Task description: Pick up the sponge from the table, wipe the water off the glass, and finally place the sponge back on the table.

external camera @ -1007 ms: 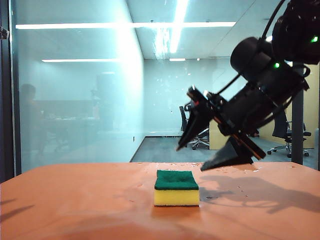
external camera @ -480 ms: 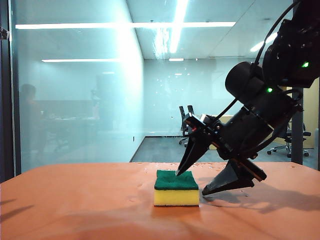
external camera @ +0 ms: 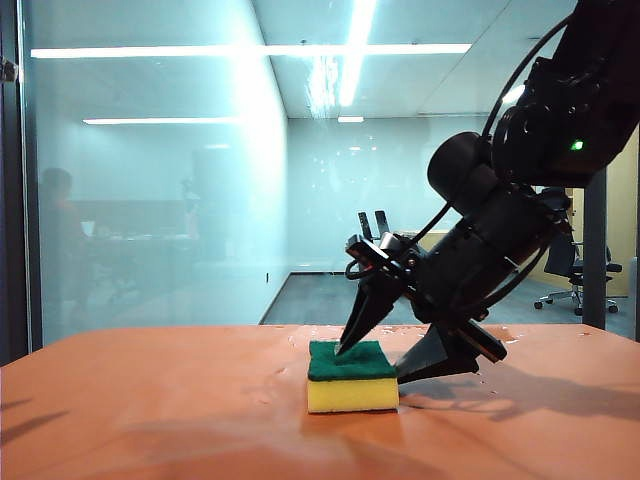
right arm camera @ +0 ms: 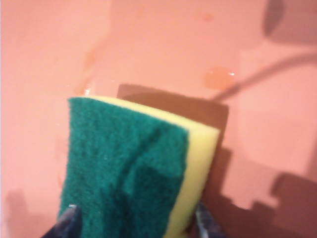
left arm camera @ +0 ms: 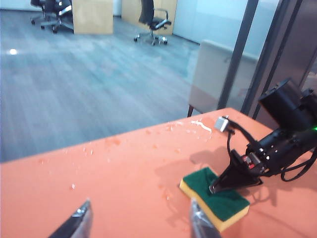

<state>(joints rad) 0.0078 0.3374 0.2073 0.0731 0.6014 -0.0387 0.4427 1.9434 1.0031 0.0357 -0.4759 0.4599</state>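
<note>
The sponge [external camera: 352,378], green scouring layer over yellow foam, lies flat on the orange table [external camera: 150,400]. My right gripper [external camera: 372,364] is tilted down over it, open, with the sponge [right arm camera: 129,168] between its two fingers. One fingertip [external camera: 345,348] rests on the middle of the green top and the other stands beside the right end. My left gripper [left arm camera: 140,218] hovers open and empty over the table [left arm camera: 124,163], short of the sponge [left arm camera: 218,198], and is outside the exterior view. The glass [external camera: 150,200] stands behind the table, with whitish water specks [external camera: 325,75] high up.
Small droplets [left arm camera: 198,124] are scattered on the table towards the glass. A dark vertical frame [external camera: 12,200] borders the pane at the left. The right arm [left arm camera: 282,134] reaches in over the table's right side. Office chairs and a desk show beyond the glass.
My right gripper has come down and leftward from above the table to straddle the sponge, its jaws a little narrower. The sponge has not moved.
</note>
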